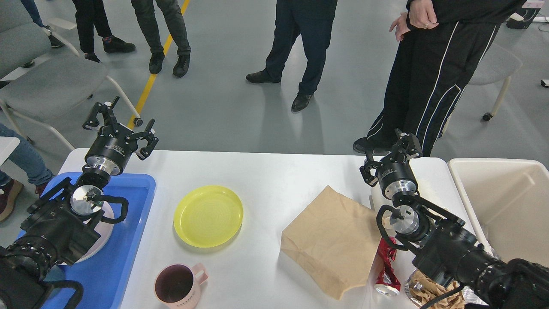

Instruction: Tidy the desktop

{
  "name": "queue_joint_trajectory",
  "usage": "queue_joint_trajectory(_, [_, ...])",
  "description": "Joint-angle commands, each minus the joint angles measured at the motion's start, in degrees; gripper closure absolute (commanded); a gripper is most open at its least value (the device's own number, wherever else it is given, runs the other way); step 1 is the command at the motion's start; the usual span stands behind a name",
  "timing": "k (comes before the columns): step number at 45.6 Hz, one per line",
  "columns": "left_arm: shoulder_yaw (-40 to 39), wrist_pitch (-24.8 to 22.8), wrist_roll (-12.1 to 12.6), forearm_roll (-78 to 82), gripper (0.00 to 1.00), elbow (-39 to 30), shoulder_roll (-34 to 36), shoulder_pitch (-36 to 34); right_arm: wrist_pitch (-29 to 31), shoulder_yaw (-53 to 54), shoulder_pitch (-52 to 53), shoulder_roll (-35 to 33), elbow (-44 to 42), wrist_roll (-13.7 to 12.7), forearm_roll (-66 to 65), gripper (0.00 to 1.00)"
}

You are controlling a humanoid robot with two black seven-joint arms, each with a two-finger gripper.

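cluttered desktop (274,180) (both claws empty)

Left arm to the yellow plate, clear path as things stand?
Probably yes. The left gripper is open and empty above the blue tray; the yellow plate lies just beside the tray on bare desktop, nothing between them.

On the desktop (274,171), a tray (128,240) lies at the left edge and holds a plate (101,240) beneath the left arm. Right of the tray sits a dish (208,216), with a mug (178,285) in front of it near the table's front edge. Further right lies a paper bag (334,240); a crushed can (387,268) lies just beside its right side. A bin (502,201) stands off the table's right end
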Motion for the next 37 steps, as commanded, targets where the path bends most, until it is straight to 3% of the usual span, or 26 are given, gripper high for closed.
queue_joint_trajectory(1, [10.2,0.0,0.0,0.2,0.04,0.4,2.1,-3.1,0.0,0.0,0.0,0.0,0.0,0.0,0.0,0.0])
queue_joint_trajectory(25, [53.7,0.1,1.9,5.6,0.04,1.8,9.4,-17.6,0.0,0.0,0.0,0.0,0.0,0.0,0.0,0.0])
queue_joint_trajectory(31, [65.1,-1.8,1.9,7.0,0.04,1.8,9.8,-20.6,0.0,0.0,0.0,0.0,0.0,0.0,0.0,0.0])
queue_joint_trajectory(37, [82.9,-5.9,1.9,9.3,0.04,1.5,9.7,-25.4,0.0,0.0,0.0,0.0,0.0,0.0,0.0,0.0])
